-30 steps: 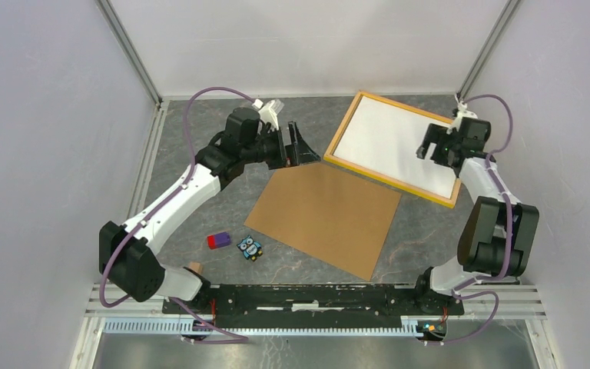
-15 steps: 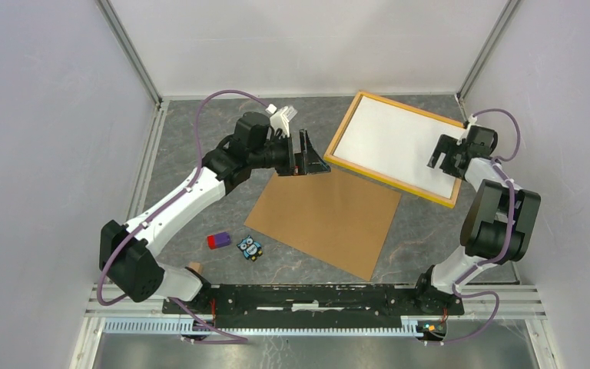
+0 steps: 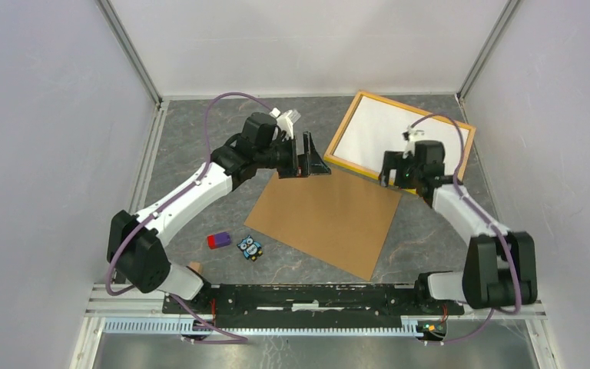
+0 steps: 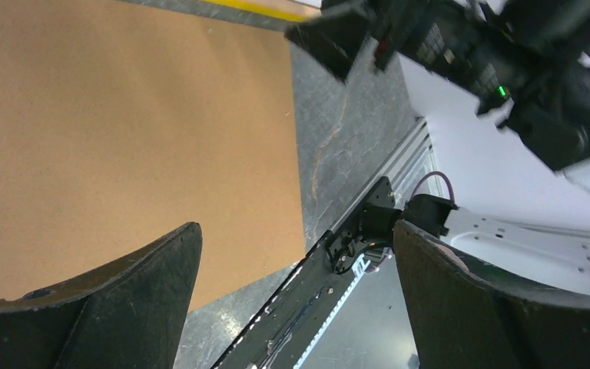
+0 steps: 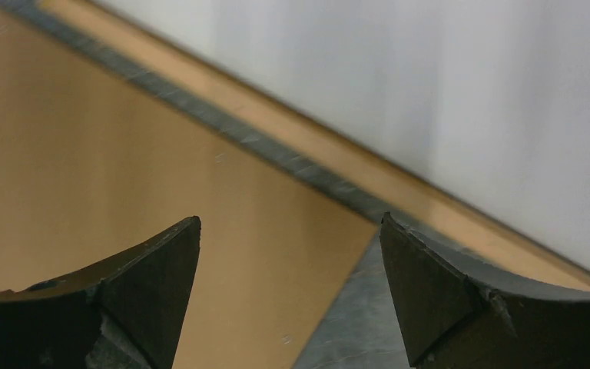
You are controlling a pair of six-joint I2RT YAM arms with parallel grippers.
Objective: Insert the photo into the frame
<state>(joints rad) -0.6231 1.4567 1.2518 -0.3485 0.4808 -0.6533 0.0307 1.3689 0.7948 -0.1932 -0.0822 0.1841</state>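
Our left gripper (image 4: 296,231) and right gripper (image 5: 290,219) gape empty. The thin brown rectangular photo lies outside the yellow-orange wooden frame (image 3: 344,127), far right; we'd grasp it and put it into the frame, gently.

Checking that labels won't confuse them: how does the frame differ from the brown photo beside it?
The frame has a yellow-orange border around a white face; the brown photo is plain, with no border. The frame lies at the far right; the brown photo lies nearer and more central. Both are flat rectangles lying askew.
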